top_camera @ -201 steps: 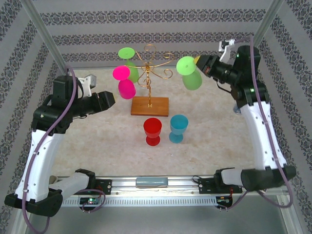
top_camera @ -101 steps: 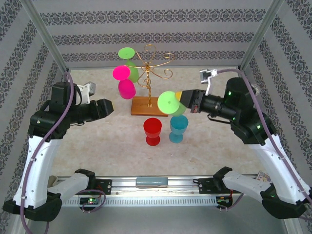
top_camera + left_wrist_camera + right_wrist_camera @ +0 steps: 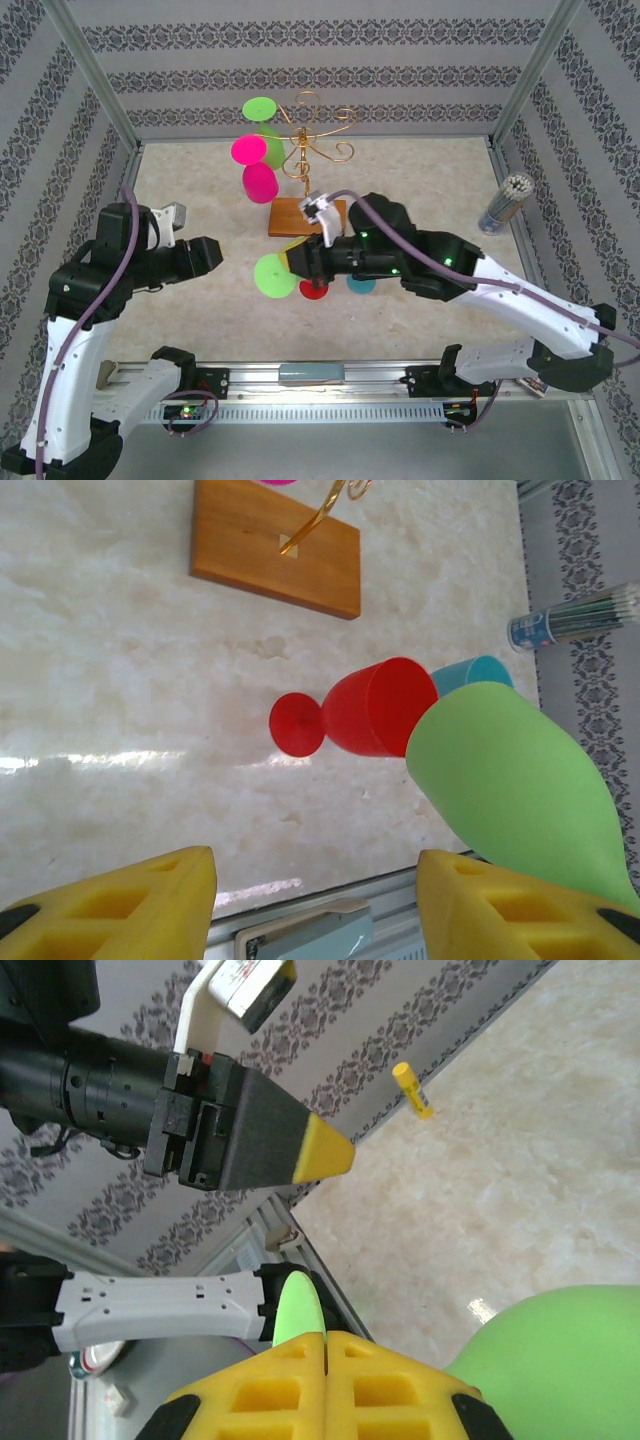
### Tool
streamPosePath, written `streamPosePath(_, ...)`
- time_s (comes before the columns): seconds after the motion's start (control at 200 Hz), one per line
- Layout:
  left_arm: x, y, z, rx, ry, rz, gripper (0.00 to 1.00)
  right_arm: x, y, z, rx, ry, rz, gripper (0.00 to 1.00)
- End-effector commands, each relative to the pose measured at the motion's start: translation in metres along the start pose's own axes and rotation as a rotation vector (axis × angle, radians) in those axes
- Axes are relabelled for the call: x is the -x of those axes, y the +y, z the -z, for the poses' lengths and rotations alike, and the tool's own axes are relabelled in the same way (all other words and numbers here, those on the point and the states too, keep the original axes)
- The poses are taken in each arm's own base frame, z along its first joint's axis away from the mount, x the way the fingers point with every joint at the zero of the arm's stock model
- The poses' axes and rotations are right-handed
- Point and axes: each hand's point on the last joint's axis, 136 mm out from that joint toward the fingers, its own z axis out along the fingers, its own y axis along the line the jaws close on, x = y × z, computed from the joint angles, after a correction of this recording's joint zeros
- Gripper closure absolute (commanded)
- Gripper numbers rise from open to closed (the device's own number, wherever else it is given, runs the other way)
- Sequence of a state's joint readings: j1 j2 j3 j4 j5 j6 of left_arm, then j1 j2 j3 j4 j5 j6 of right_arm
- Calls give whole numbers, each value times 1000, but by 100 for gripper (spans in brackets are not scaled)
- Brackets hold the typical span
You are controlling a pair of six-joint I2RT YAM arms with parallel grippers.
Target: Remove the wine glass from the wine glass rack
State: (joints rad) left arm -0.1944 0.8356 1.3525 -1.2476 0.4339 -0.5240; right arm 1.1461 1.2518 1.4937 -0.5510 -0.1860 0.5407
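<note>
The green glass [image 3: 273, 276], already off the rack [image 3: 290, 215], has swung from right of centre to just left of the table's [image 3: 430, 180] centre, stem clenched in the right jaws, beside the released, empty left jaws, so only set-down likely remains.

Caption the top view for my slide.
Right gripper, shut on a green glass, holds it near the open left gripper; a pink glass hangs on the rack.

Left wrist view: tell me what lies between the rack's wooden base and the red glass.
Nothing. In the left wrist view the stretch of table between the wooden base and the red glass is bare, pale marbled surface.
</note>
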Motion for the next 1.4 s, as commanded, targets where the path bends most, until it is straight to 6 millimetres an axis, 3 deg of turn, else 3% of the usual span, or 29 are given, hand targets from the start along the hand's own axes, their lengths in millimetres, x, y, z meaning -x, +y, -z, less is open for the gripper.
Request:
streamPosePath(0.0,-18,18,4,67,31,65,44,16,19,-6,12,-55,119,100)
streamPosePath(0.185,-23,21,12,76,10,86,40,4,36,-31,48,-5,187,100)
streamPosePath(0.4,-27,13,6,15,25,123,39,-16,50,-53,62,43,309,100)
streamPosePath(0.874,-36,12,-2,-15,74,151,37,-48,19,-101,-128,52,601,100)
streamPosePath(1.179,-34,8,-15,-49,110,168,37,-57,1,-109,-232,-22,725,100)
streamPosePath(1.394,-36,8,-24,-61,139,184,37,-57,-26,-111,-365,-55,772,100)
